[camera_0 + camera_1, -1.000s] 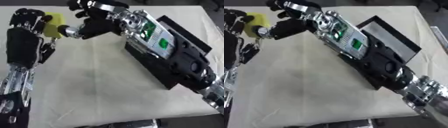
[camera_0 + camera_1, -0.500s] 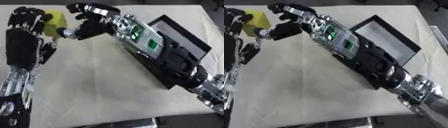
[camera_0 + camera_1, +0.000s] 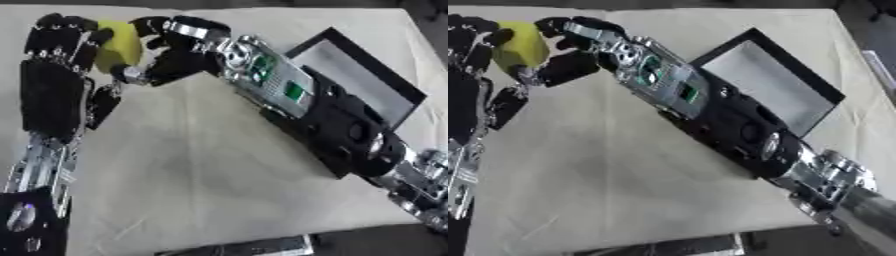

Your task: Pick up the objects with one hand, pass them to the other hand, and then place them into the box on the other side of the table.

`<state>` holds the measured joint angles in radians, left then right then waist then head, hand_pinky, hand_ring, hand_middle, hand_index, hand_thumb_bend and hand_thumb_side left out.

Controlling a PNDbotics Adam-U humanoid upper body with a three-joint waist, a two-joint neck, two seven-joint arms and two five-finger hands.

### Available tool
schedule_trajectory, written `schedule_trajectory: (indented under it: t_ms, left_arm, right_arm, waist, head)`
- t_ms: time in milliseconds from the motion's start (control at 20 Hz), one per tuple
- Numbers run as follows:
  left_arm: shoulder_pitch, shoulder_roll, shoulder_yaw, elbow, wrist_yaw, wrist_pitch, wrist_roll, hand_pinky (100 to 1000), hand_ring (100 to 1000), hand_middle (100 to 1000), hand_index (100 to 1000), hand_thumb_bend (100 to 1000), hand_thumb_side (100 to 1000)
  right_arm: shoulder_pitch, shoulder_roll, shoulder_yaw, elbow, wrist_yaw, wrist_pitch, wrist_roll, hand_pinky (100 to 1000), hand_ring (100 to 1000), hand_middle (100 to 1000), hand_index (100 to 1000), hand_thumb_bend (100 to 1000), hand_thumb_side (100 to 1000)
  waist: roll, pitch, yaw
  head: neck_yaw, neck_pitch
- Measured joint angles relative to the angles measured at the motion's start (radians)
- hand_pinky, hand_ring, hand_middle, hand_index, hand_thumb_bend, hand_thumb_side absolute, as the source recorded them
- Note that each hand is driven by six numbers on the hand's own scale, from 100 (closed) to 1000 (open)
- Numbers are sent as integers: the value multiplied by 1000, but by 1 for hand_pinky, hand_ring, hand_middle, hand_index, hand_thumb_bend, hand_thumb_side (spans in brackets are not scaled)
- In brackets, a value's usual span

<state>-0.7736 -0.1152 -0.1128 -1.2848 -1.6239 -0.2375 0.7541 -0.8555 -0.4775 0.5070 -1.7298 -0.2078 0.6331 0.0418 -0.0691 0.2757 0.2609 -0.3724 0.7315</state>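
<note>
A yellow block is held up over the table's far left corner, between both hands. My left hand stands upright at the left, its fingers curled over the block's left side. My right hand reaches in from the right. One of its fingers lies at the block's upper right edge, and its thumb tip sits just under the block. The black box with a grey inside lies open at the right, beyond my right forearm.
My right forearm crosses the table diagonally from the lower right to the upper left. The pale tablecloth covers the middle and near part. A dark object shows at the near edge.
My right forearm has swung off the box, so more of its grey inside shows. The yellow block stays between the two hands at the far left.
</note>
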Motion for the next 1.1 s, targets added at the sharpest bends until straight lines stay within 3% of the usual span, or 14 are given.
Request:
schedule_trajectory:
  t_ms: [250,350,400,500,700,750,800,1100]
  left_arm:
    - [-1,-11,-8,5,-7,-11,5,770,674,613,504,100,100]
    - [-2,-17,-12,5,-8,-14,8,771,673,613,508,100,100]
    - [-3,-18,-15,5,-8,-16,10,771,673,613,511,100,100]
    - [-6,-18,-19,5,-7,-22,13,772,674,613,516,100,100]
    - [-8,-21,-24,5,-5,-31,20,772,674,613,516,100,100]
    - [-8,-22,-24,5,-4,-32,22,774,673,614,529,100,100]
    - [-8,-23,-24,5,-4,-33,23,774,673,613,530,100,100]
    - [-8,-26,-28,6,-2,-39,29,775,671,611,541,126,100]
  right_arm:
    - [-8,7,0,12,-21,-5,-15,1000,1000,1000,1000,329,332]
    - [-9,8,0,17,-28,-3,-21,1000,1000,1000,1000,348,292]
    - [-9,8,0,19,-33,-2,-25,1000,1000,984,1000,351,275]
    - [-7,8,0,24,-47,3,-37,990,948,870,1000,323,206]
    - [0,7,0,28,-97,21,-70,990,948,870,1000,323,206]
    - [2,7,0,28,-107,25,-77,950,808,587,800,100,100]
    - [3,7,0,28,-117,27,-79,949,800,570,787,100,100]
    - [11,5,-13,27,-209,21,-82,934,753,498,740,334,100]
  waist:
    - [0,4,0]
    - [0,5,0]
    - [0,6,0]
    - [0,7,0]
    - [1,8,1]
    - [1,8,1]
    - [1,8,1]
    - [1,8,2]
  head:
    - [-3,-5]
    - [-5,-5]
    - [-8,-5]
    - [-10,-5]
    - [-14,-5]
    - [-15,-5]
    - [-16,-5]
    - [-17,-5]
